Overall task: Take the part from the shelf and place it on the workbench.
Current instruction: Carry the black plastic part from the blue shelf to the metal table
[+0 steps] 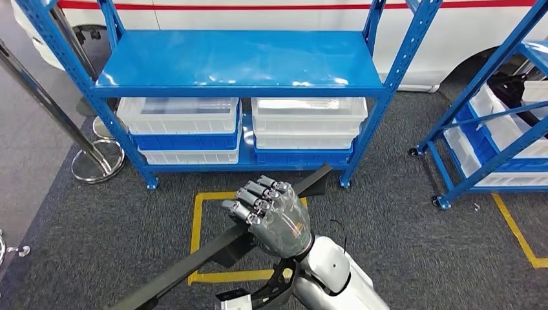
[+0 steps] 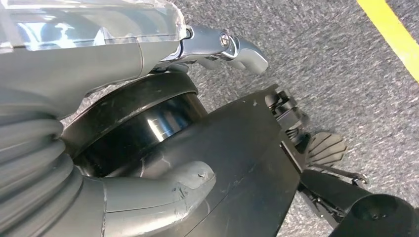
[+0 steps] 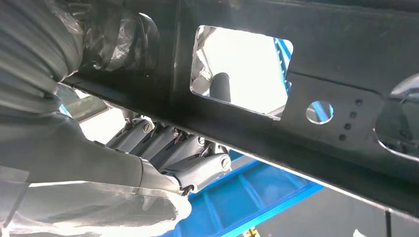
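The long black metal bar with cut-out holes runs from seven o'clock to one o'clock above the grey carpet, gripped by the right hand, fingers curled over it. Left hand: I cannot tell its state. At twelve o'clock stands the blue steel shelf, holding translucent plastic bins.

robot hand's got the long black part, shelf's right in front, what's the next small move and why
Probably turn away from the blue shelf toward the workbench, grip unchanged. The right robot hand already grips the long black part nearer its far end, clear of the shelf and above the carpet, so lifting looks finished and carrying comes next.
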